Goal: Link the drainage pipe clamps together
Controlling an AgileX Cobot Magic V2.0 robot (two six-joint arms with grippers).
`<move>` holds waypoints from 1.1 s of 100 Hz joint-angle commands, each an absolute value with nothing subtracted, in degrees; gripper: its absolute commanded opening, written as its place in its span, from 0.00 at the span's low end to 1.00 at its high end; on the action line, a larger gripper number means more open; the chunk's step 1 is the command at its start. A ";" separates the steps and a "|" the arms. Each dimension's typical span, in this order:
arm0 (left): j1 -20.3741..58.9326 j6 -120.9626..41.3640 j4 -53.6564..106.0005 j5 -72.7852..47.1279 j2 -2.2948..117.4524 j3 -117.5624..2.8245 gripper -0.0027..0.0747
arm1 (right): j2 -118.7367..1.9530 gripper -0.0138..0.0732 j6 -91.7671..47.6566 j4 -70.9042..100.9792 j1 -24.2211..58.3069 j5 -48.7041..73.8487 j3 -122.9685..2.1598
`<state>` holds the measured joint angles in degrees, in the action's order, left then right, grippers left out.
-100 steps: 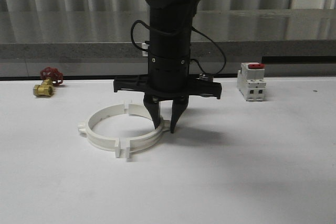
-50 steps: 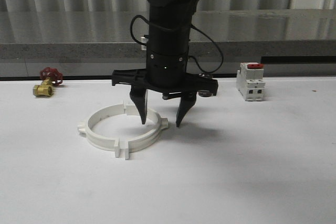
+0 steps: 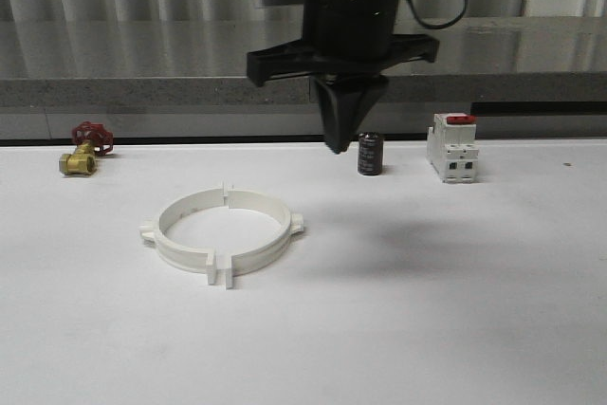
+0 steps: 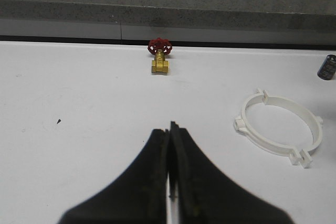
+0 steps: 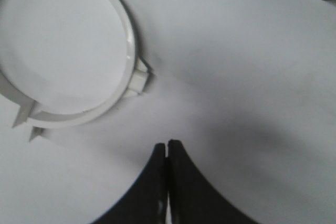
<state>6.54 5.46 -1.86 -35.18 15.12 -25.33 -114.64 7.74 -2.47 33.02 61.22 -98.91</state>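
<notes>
The two white drainage pipe clamps lie on the white table, joined into one ring with their end tabs meeting at the back and front. The left half (image 3: 169,239) and the right half (image 3: 277,234) each carry an outer lug. My right gripper (image 3: 336,145) hangs shut and empty, well above the table, behind and to the right of the ring. The right wrist view shows the ring's rim (image 5: 129,51) and lug (image 5: 137,80) ahead of that shut gripper (image 5: 167,145). My left gripper (image 4: 170,128) is shut and empty, with the ring (image 4: 268,142) off to its side.
A brass valve with a red handle (image 3: 83,151) (image 4: 159,61) sits at the far left. A black cylinder (image 3: 370,154) (image 4: 327,66) and a white breaker with a red switch (image 3: 451,147) stand at the back right. A grey ledge (image 3: 114,92) runs behind the table.
My right gripper opened beside the ring's right lug, then rose up and to the right and shut. The black cylinder behind it came into view. The ring stayed put.
</notes>
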 commanded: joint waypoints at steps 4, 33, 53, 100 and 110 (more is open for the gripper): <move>6.39 5.51 -1.79 -30.78 15.68 -26.88 0.01 | -106.88 0.08 5.35 -2.41 30.26 60.89 -96.25; 6.39 5.51 -1.79 -30.78 15.68 -26.88 0.01 | -94.09 0.08 5.35 -2.08 21.55 53.81 -79.12; 6.39 5.51 -1.79 -30.78 15.68 -26.88 0.01 | -84.63 0.08 5.41 -0.59 15.18 48.17 -68.25; 6.39 5.51 -1.79 -30.78 15.68 -26.88 0.01 | -60.85 0.08 5.47 -0.65 1.20 37.73 -48.23; 6.39 5.51 -1.79 -30.78 15.68 -26.88 0.01 | -54.55 0.08 5.47 -0.65 -2.78 34.76 -44.08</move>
<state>6.54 5.46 -1.86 -35.18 15.12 -25.33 -60.04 6.05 -0.66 -0.06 40.02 -45.50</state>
